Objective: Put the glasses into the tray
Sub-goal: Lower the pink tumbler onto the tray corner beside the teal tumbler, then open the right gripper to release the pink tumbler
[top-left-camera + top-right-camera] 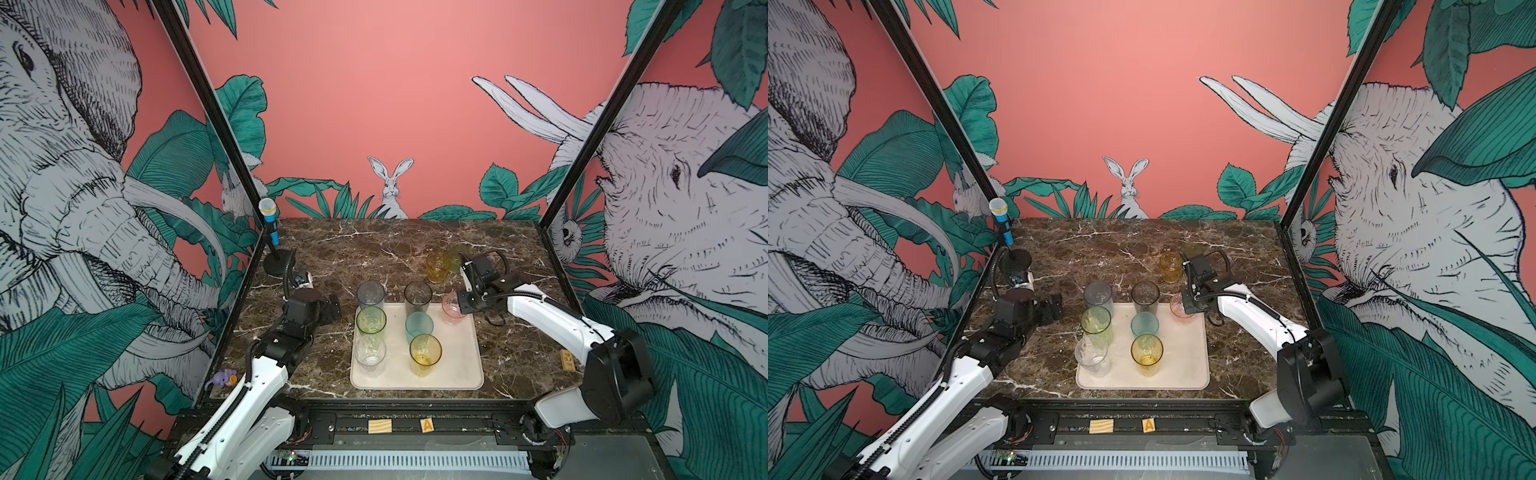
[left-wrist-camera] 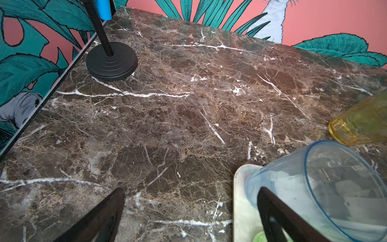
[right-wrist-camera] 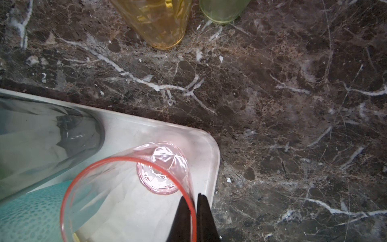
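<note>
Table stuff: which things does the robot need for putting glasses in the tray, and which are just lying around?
For the job: tray; pink glass, pinched by the right gripper; amber glass and pale green glass, outside the tray; the other glasses, in the tray.
Just lying about: microphone; purple toy; wooden block; letter A tile.

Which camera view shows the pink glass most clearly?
The right wrist view: the pink glass is large, rim and base clear, the right tool pinching its wall. Both top views show the glass small and partly hidden. The left wrist view misses it.
</note>
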`<act>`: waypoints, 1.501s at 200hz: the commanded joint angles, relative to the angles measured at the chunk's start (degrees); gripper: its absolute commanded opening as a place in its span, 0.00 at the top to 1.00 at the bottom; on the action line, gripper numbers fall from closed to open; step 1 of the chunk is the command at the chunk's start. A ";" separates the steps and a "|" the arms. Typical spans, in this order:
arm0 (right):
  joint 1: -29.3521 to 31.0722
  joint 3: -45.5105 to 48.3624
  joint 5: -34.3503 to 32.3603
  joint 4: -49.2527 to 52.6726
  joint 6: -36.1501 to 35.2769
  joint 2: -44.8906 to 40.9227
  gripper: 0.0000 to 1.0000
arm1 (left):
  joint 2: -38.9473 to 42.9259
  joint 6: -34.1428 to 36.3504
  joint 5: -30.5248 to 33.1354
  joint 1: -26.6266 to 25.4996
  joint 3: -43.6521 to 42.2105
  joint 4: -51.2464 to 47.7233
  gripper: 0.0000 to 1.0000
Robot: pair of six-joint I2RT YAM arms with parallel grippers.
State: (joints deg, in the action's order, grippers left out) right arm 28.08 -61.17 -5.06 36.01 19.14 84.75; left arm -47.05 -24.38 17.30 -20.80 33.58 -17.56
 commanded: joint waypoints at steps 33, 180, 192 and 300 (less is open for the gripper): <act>-0.04 0.52 -0.15 -2.86 0.83 1.69 1.00 | -0.76 -0.82 -0.47 0.20 -0.32 1.58 0.01; -0.08 1.31 -1.09 -3.04 1.08 2.58 0.97 | -2.92 -1.64 -0.86 0.22 -1.15 3.04 0.01; -0.18 1.23 -1.10 -2.88 1.17 2.49 0.93 | -3.13 -1.70 -0.86 0.21 -1.15 3.19 0.01; -0.12 -0.37 -0.40 -0.92 1.43 1.50 0.63 | -5.01 -1.91 -1.22 0.21 -1.37 3.81 0.01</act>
State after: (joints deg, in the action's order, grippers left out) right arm 28.08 -60.53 -5.34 33.82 20.16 86.96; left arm -52.10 -25.71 16.27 -20.80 33.17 -14.74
